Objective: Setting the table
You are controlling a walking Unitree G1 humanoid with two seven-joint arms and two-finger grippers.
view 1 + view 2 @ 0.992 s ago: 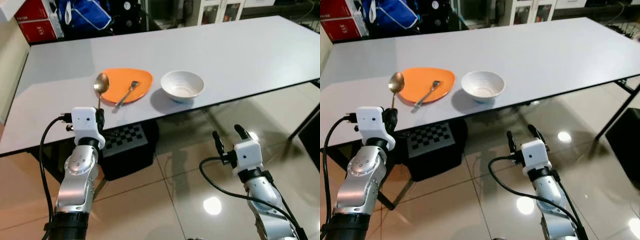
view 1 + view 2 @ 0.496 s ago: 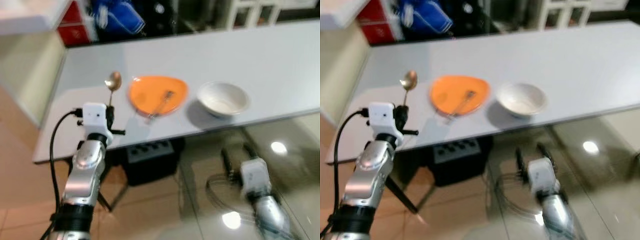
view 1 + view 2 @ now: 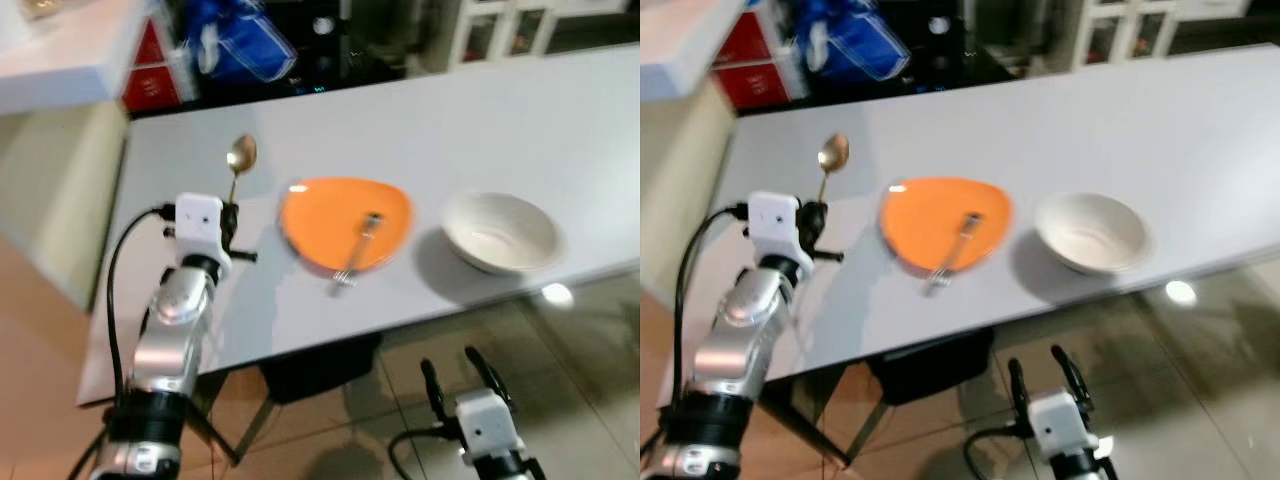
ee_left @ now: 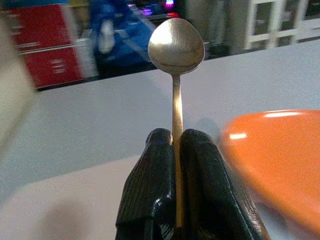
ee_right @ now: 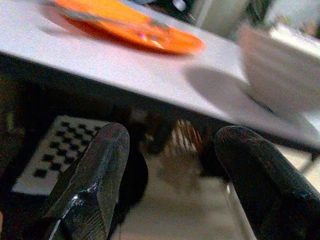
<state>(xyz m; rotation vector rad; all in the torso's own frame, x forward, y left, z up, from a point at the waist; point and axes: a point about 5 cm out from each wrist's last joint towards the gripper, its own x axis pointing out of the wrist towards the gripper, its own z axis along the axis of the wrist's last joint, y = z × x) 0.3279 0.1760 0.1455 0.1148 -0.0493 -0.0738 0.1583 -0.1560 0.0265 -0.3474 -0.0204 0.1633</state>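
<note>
Left gripper (image 4: 175,200): fingers pinched on the spoon (image 3: 240,160) handle, bowl end pointing up, held over the table (image 3: 500,110) left of the plate (image 3: 345,220)
Right gripper (image 3: 1040,380): fingers spread wide, holding nothing, at about table height in front of the near table edge
Plate: orange, on the table, a fork (image 3: 358,245) lying across it with its end past the near rim
Bowl (image 3: 500,232): white, just right of the plate, apart from it
</note>
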